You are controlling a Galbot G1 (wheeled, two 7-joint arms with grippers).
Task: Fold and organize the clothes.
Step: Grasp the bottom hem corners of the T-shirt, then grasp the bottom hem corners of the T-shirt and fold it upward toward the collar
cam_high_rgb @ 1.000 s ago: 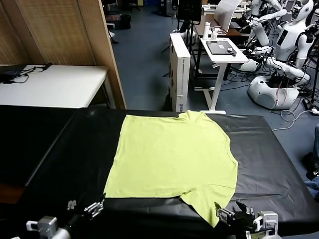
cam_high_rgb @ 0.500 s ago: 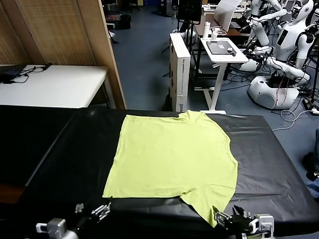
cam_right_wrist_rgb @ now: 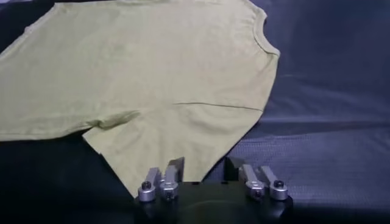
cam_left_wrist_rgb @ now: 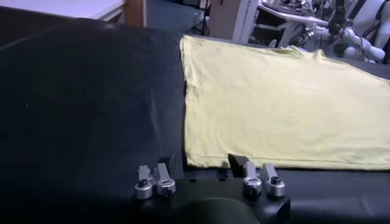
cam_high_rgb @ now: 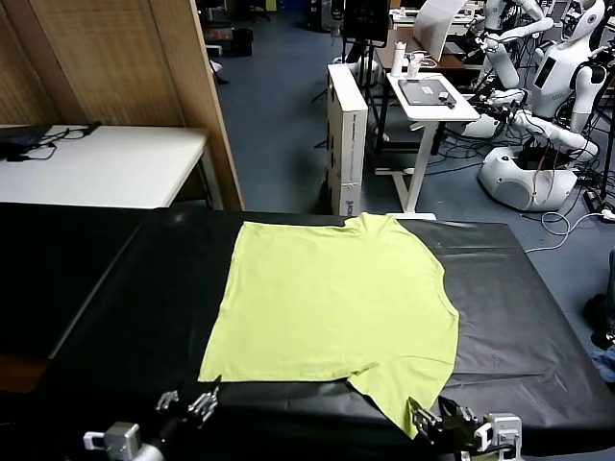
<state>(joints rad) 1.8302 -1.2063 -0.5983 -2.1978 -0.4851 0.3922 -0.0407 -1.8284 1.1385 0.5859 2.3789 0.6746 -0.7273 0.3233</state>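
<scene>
In the head view, the plain lime yellow-green cotton T-shirt (cam_high_rgb: 336, 312) is lying flat mid-worktop on the black-covered worktop (cam_high_rgb: 115, 288). The left gripper (cam_high_rgb: 187, 403) and right gripper (cam_high_rgb: 444, 423) are sitting at the near edge.

In the left wrist view, the left jaws are reaching the shirt's hem corner; whether they are gripping it, I cannot tell.

In the right wrist view, the right jaws are clenching on the sleeve edge (cam_right_wrist_rgb: 164, 159).

bare black table (cam_high_rgb: 125, 288) flanking T-shirt (cam_high_rgb: 336, 298)

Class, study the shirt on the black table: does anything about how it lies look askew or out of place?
Mostly flat, but the T-shirt is turned sideways on the table, and its near sleeve splays toward the table's front edge by the right gripper.
</scene>
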